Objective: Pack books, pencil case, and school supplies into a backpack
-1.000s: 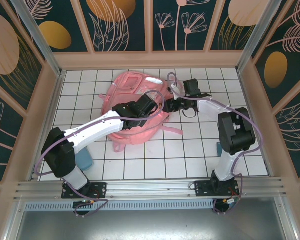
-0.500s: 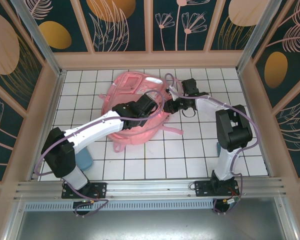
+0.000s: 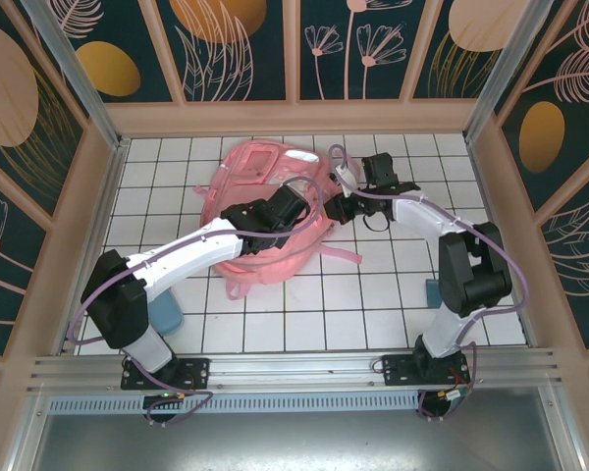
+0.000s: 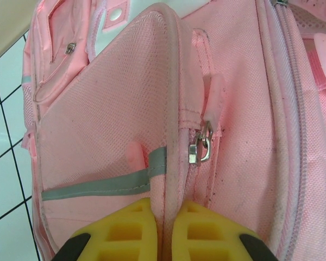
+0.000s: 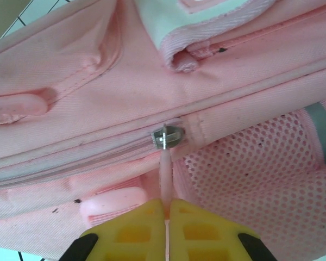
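Note:
The pink backpack lies on the white tiled floor, left of the middle. My left gripper is over its right side; in the left wrist view the left gripper is shut on a piped fabric seam, just below a metal zipper slider. My right gripper reaches in from the right. In the right wrist view the right gripper is shut on the pink zipper pull tab, which hangs from its slider beside a mesh pocket. The books are out of view.
A blue object lies beside the left arm's base link, and another beside the right arm; both are partly hidden. A loose pink strap trails right of the backpack. Wooden walls enclose the floor.
The right gripper has closed onto the zipper pull tab, and the right arm's elbow has swung a little to the right. The left gripper has kept its grip in place.

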You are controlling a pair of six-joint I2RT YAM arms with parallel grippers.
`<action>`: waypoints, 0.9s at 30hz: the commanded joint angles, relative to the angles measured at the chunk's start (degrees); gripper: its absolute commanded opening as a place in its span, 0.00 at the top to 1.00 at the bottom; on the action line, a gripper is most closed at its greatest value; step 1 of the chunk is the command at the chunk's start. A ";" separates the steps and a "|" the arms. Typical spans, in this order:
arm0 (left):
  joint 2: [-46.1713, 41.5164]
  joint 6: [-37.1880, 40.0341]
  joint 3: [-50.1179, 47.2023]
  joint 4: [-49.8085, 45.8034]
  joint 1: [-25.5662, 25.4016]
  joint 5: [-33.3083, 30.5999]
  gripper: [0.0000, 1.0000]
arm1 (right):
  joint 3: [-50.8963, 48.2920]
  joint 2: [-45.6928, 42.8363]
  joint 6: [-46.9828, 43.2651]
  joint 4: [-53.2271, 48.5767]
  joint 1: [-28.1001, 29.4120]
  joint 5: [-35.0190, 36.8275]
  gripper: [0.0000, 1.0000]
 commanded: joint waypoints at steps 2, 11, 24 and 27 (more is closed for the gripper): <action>-1.25 -1.04 0.65 5.23 -0.02 -0.87 1.00 | -1.85 -3.94 -0.29 2.47 0.80 -1.88 0.94; -1.43 -1.04 0.65 5.62 -0.02 -0.19 1.00 | -0.99 -1.59 1.85 4.81 1.57 -1.77 0.91; -1.43 -1.39 0.39 6.14 -0.03 1.04 1.00 | 3.54 4.32 2.60 4.08 2.05 -3.78 0.83; -1.43 -1.48 0.26 6.05 -0.02 0.98 1.00 | 3.85 4.53 3.43 4.93 2.01 -1.77 0.87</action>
